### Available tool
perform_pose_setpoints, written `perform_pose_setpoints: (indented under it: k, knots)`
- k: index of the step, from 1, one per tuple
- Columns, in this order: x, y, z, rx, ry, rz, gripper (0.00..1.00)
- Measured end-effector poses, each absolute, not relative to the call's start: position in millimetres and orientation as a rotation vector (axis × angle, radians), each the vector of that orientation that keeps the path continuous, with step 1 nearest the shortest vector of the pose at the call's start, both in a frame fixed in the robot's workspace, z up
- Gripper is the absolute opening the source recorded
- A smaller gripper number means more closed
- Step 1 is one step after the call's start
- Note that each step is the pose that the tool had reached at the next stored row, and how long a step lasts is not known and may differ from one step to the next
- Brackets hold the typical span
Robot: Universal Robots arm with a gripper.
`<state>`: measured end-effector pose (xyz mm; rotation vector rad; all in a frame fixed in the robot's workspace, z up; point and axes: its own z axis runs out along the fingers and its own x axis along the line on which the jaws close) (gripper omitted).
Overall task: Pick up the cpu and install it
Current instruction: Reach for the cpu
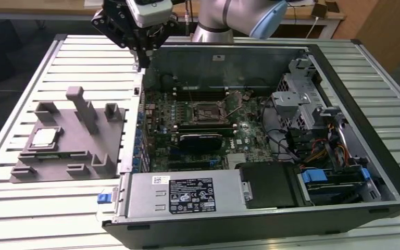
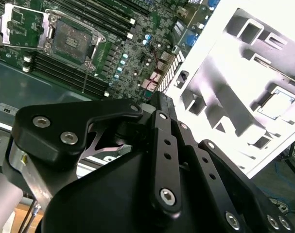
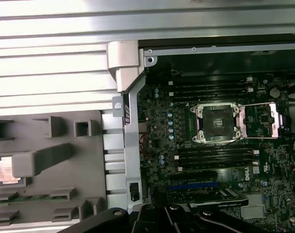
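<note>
The tool (image 1: 143, 59) hangs in the upper left of the exterior view. It is above the slatted metal desk (image 1: 82, 67) and just beside the far corner of the open computer case (image 1: 221, 62). It is drawn narrow, tapering to a single tip, and holds nothing.

The cpu (image 1: 44, 137) lies flat in a square recess of the grey fixture (image 1: 75, 151), which sits on the desk at the exterior view's left, just beside the case. The cpu's pale metal top faces up. It is well apart from the tool. In the first wrist view, a raised grey arm of the fixture partly covers the cpu (image 3: 6, 171). In the second wrist view, the cpu (image 2: 279, 103) shows bright in its recess beyond the tool's black links.

Inside the case, the green motherboard (image 1: 186, 130) lies flat. Its socket (image 1: 207, 111) is near the middle of the exterior view. In the first wrist view, the socket's (image 3: 217, 121) metal cover (image 3: 268, 119) is swung open to one side.
</note>
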<state>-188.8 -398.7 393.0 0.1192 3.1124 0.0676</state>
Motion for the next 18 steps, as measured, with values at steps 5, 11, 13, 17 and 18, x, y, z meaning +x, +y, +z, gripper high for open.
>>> perform_pose_setpoints:
  k: [5,11,13,17,18]
  knots:
    - [-194,-399,393,0.119,3.112,0.068,0.11]
    - [-202,-398,393,0.119,3.112,0.068,0.11]
    - [-204,-398,393,0.119,3.112,0.068,0.11]
    - [-209,-398,393,0.119,3.112,0.068,0.11]
    - [-211,-398,393,0.119,3.112,0.067,0.11]
